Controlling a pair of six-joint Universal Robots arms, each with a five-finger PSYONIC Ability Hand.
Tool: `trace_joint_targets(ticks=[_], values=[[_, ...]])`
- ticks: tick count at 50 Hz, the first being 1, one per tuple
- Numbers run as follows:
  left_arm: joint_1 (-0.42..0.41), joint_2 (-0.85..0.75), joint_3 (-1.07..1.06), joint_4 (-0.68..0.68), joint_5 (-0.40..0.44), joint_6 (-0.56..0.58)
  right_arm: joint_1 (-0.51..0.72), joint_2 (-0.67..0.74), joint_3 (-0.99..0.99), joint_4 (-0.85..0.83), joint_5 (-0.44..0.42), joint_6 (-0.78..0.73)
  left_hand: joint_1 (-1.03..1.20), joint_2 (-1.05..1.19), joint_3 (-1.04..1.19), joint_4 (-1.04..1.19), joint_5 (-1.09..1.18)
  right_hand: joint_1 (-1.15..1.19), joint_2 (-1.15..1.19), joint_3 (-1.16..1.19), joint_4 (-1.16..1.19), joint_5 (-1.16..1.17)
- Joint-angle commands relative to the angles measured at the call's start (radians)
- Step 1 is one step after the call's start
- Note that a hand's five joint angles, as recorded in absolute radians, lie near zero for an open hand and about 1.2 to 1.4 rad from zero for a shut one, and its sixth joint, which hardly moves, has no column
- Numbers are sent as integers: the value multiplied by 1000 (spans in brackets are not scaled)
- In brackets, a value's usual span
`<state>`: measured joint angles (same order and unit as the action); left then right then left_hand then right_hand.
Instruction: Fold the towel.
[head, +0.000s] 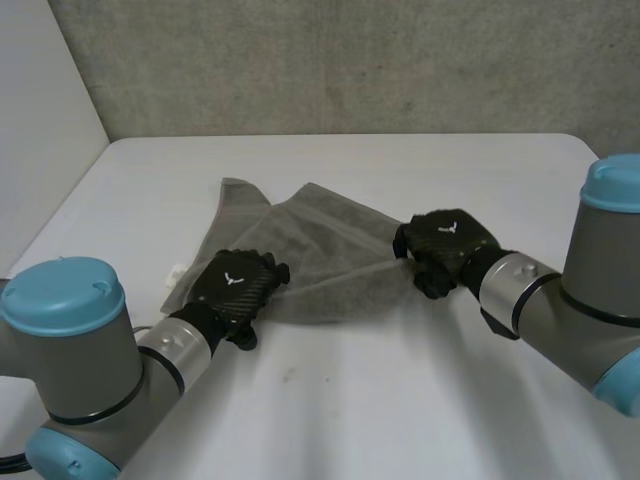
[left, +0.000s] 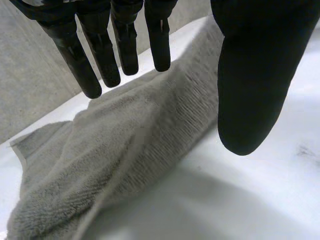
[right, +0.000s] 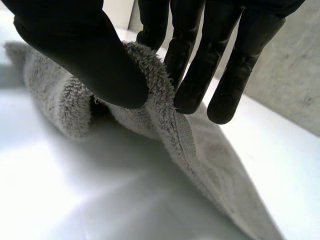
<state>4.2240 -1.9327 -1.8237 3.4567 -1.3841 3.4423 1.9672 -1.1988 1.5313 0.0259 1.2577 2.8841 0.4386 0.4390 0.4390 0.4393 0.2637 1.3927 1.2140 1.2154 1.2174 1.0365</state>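
At frame centre, right hand (head: 445, 245) pinches towel (head: 325, 250) by its right edge; left hand (head: 235, 285), fingers straight, grasps nothing at lower-left edge.

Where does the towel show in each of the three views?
Head view: towel mid-table, between left hand and right hand.
Left wrist view: towel under the left hand's straight fingers.
Right wrist view: towel edge pinched by the right hand's fingers and thumb.
Shared landmark: the white table under it.

A white table (head: 400, 400) carries a grey towel (head: 320, 240) (rumpled, not lying flat) near its middle.
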Motion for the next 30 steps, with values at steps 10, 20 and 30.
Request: trace_joint_targets(ticks=[10, 20, 30], values=[[4, -118, 87, 1, -21, -38, 1, -61, 13, -1, -3, 17, 479, 479, 479, 478, 479, 4, 182, 181, 179, 185], [13, -163, 110, 28, -27, -40, -1, -73, 12, -3, 6, 17, 696, 696, 696, 696, 697, 4, 182, 181, 179, 185], [74, -92, 100, 84, -182, -32, -1, -79, 6, -1, 2, 12, 958, 957, 957, 957, 958, 4, 182, 181, 179, 185]])
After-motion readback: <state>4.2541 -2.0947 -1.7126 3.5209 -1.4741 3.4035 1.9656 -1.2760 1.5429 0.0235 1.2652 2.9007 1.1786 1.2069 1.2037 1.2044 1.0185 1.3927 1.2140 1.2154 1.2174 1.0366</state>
